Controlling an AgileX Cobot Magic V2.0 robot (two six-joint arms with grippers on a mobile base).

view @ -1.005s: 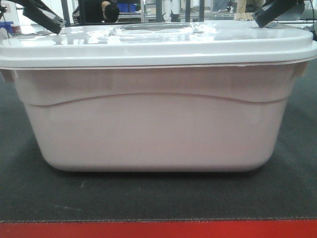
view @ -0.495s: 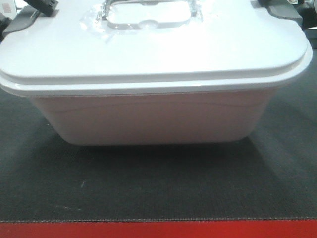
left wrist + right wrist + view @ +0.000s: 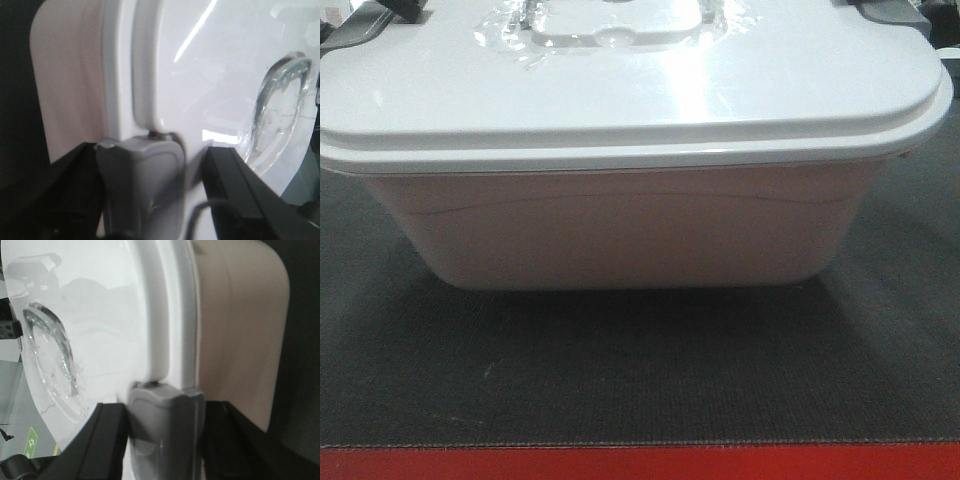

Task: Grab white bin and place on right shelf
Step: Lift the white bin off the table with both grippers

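Front view: white bin (image 3: 620,230) is tilted and lifted off the dark mat (image 3: 620,370) and filling most of what you're seeing. A red edge (image 3: 620,465) is running along the bottom.
Lid: glossy lid (image 3: 620,90) is sitting on the bin. Its clear centre (image 3: 615,25) is lying between your two sets of fingers, well apart from both.
Latches: grey left latch (image 3: 355,28) and right latch (image 3: 890,10) are peeking in at the top corners, one at each end of the bin.
L gripper: your left gripper (image 3: 145,167) is straddling the left latch, which is sitting right btwn the fingertips.
L fingers: the finger (image 3: 70,195) on the bin-wall side is touching the latch. The one on the lid side is showing a thin pale strip btwn itself and the latch. You're not getting enough here to tell whether they're clamping or just bracketing it.
R gripper: your right gripper (image 3: 165,415) is straddling the right latch the same way.
R fingers: both black fingers (image 3: 100,440) are pressing against the latch's sides w/ no gap showing, so they're narrow and gripping the bin by that latch.
Bin vs fingers: lid is stretching away ahead of both sets of fingertips. The pinkish wall is lying just beside the outer finger on each side.
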